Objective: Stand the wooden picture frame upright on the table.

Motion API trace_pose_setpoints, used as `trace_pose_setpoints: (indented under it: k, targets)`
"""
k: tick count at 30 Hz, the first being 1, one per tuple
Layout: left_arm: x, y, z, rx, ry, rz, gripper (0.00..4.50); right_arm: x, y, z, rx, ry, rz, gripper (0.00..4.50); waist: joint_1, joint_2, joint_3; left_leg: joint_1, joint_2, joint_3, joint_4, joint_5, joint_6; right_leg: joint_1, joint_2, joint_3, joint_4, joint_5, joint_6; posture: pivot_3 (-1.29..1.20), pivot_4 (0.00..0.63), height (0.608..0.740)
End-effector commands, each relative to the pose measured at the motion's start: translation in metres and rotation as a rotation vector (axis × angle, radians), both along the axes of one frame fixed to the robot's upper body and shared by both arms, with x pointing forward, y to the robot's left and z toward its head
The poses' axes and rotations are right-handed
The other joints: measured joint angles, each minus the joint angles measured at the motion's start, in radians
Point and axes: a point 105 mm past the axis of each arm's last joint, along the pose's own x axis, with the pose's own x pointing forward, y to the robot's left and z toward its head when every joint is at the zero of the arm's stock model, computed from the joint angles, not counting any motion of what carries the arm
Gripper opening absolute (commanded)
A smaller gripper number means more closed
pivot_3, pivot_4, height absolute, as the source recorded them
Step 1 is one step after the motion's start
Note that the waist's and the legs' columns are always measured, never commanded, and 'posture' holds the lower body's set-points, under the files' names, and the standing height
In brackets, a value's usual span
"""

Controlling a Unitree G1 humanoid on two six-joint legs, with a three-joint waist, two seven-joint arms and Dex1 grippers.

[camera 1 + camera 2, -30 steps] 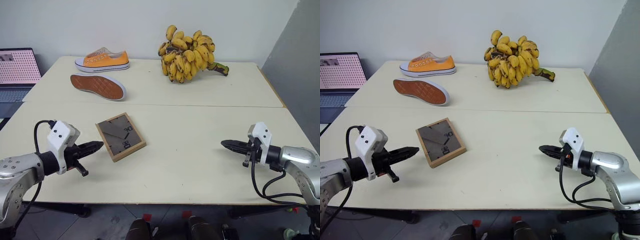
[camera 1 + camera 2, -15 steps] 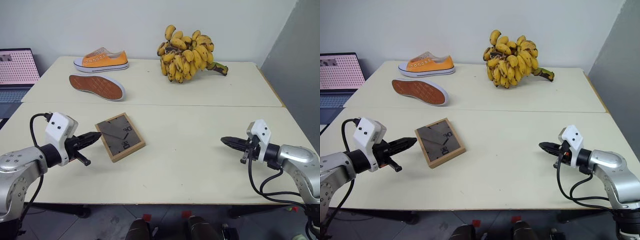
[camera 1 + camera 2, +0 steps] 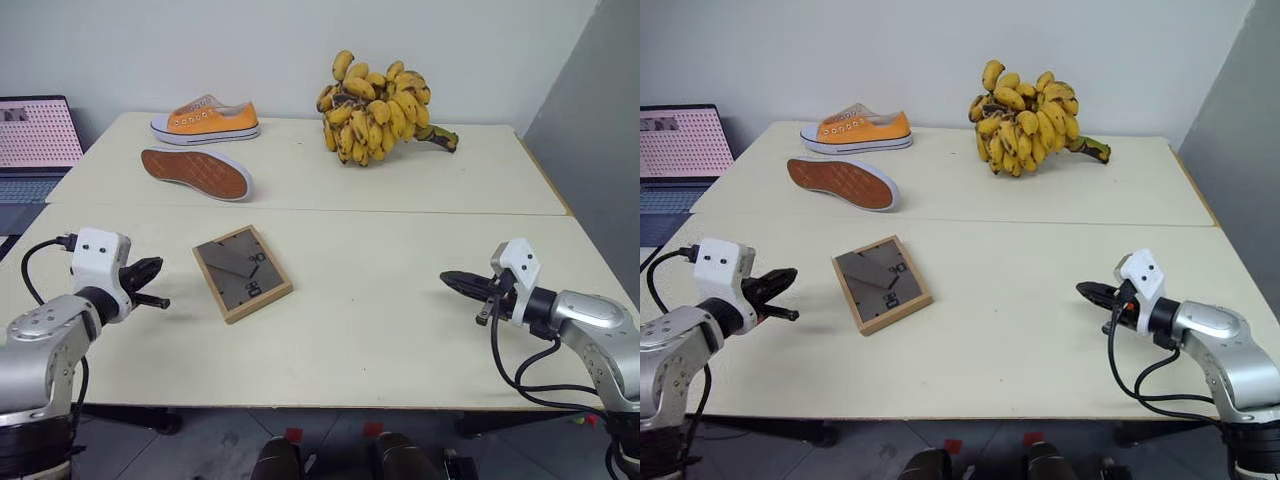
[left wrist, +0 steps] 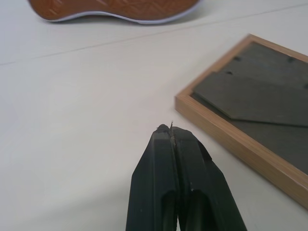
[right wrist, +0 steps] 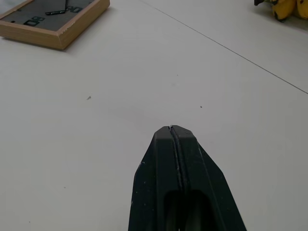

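- Left gripper [image 3: 150, 270], lower left, fingers pressed together and empty, pointing toward the frame's near edge, probably to nudge it.
- Wooden picture frame [image 3: 241, 272], left of centre, lies back-up on the table [image 3: 380, 330], stand folded.
- Right gripper [image 3: 452, 281], lower right, closed, holding nothing, well apart.

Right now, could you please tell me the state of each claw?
Left claw: closed, holding nothing.
Right claw: closed, holding nothing.

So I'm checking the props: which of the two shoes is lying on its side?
The nearer shoe, its reddish-brown sole facing the camera. The orange shoe behind it stands upright on its white sole, near the table's far edge.
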Motion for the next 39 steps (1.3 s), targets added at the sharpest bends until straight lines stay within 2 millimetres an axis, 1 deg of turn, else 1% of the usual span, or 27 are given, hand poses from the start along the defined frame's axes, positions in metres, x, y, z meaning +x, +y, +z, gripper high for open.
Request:
trace_pose_setpoints:
  k: [1, 6, 12, 14, 17, 20, 23, 26, 28, 31, 33, 39]
  targets:
    - [0.019, -0.002, -0.002, 0.0, -0.036, 0.044, 0.02, -0.003, 0.002, 0.013, 0.025, -0.052, -0.011, 0.0, 0.001, 0.0, 0.0, 0.0, 0.0, 0.0, 0.0, 0.0, 0.0, 0.0, 0.0, 0.0, 0.0, 0.0, 0.0, 0.0, 0.15, 0.74]
    - [0.042, -0.007, -0.016, -0.031, -0.025, 0.074, 0.02, -0.005, -0.002, 0.015, 0.034, -0.064, -0.048, 0.0, 0.004, -0.001, 0.0, 0.0, 0.0, 0.0, 0.0, 0.0, 0.0, 0.0, 0.0, 0.0, 0.0, 0.001, 0.0, 0.0, 0.15, 0.74]
    - [0.064, 0.002, -0.037, -0.094, 0.007, 0.197, 0.02, -0.008, -0.01, 0.019, 0.041, -0.087, -0.102, 0.0, 0.003, -0.001, -0.001, 0.0, 0.0, -0.001, 0.001, 0.0, 0.0, 0.0, 0.0, -0.001, 0.001, 0.001, 0.0, 0.0, 0.15, 0.74]
    - [0.073, -0.002, -0.043, -0.099, 0.014, 0.2, 0.02, -0.009, -0.013, 0.02, 0.051, -0.091, -0.128, 0.0, 0.006, 0.0, -0.001, 0.0, 0.0, -0.001, 0.001, 0.0, 0.0, 0.001, 0.0, -0.001, 0.002, 0.001, 0.0, 0.0, 0.15, 0.74]
    - [0.085, -0.018, -0.05, -0.104, 0.025, 0.153, 0.02, -0.012, -0.014, 0.02, 0.056, -0.092, -0.144, 0.0, 0.014, -0.001, -0.001, 0.0, -0.001, -0.002, 0.001, 0.0, 0.0, 0.002, 0.0, -0.002, 0.002, 0.001, 0.0, 0.0, 0.15, 0.74]
    - [0.097, -0.038, -0.052, -0.104, 0.028, 0.096, 0.02, -0.014, -0.014, 0.019, 0.059, -0.091, -0.15, 0.0, 0.026, 0.0, -0.002, 0.001, -0.001, -0.003, 0.002, 0.0, 0.0, 0.004, 0.0, -0.003, 0.001, 0.001, 0.001, 0.0, 0.15, 0.74]
    - [0.11, -0.07, -0.047, -0.096, 0.014, -0.002, 0.02, -0.014, -0.013, 0.018, 0.064, -0.093, -0.158, 0.0, 0.035, 0.001, -0.002, 0.001, -0.004, -0.006, 0.003, 0.0, 0.0, 0.006, -0.003, -0.005, 0.001, 0.001, 0.001, 0.0, 0.15, 0.74]
    - [0.118, -0.101, -0.044, -0.091, 0.012, -0.103, 0.02, -0.014, -0.013, 0.018, 0.068, -0.095, -0.164, 0.0, 0.044, 0.001, -0.002, 0.001, -0.007, -0.009, 0.003, 0.0, 0.0, 0.009, -0.005, -0.008, -0.001, 0.001, 0.001, 0.0, 0.15, 0.74]
    - [0.12, -0.12, -0.043, -0.088, 0.014, -0.173, 0.02, -0.014, -0.012, 0.017, 0.072, -0.096, -0.168, 0.0, 0.046, 0.001, -0.002, 0.001, -0.008, -0.01, 0.003, 0.0, 0.0, 0.01, -0.006, -0.01, -0.002, 0.001, 0.001, 0.0, 0.15, 0.74]
    - [0.119, -0.15, -0.042, -0.052, 0.021, -0.31, 0.02, -0.012, -0.009, 0.016, 0.08, -0.101, -0.167, 0.0, 0.047, 0.001, -0.002, 0.001, -0.009, -0.014, 0.003, 0.0, 0.0, 0.011, -0.006, -0.013, -0.002, 0.001, 0.001, 0.0, 0.15, 0.74]
    - [0.117, -0.16, -0.041, -0.032, 0.022, -0.366, 0.02, -0.011, -0.006, 0.015, 0.089, -0.103, -0.164, 0.0, 0.047, 0.001, -0.002, 0.001, -0.009, -0.014, 0.003, 0.0, 0.0, 0.011, -0.006, -0.013, -0.001, 0.001, 0.001, 0.0, 0.15, 0.74]
    - [0.122, -0.169, -0.035, -0.013, 0.016, -0.403, 0.02, -0.009, -0.006, 0.013, 0.095, -0.111, -0.179, 0.0, 0.046, 0.001, -0.002, 0.0, -0.009, -0.016, 0.003, 0.0, 0.0, 0.011, -0.006, -0.015, -0.001, 0.001, 0.001, 0.0, 0.15, 0.74]
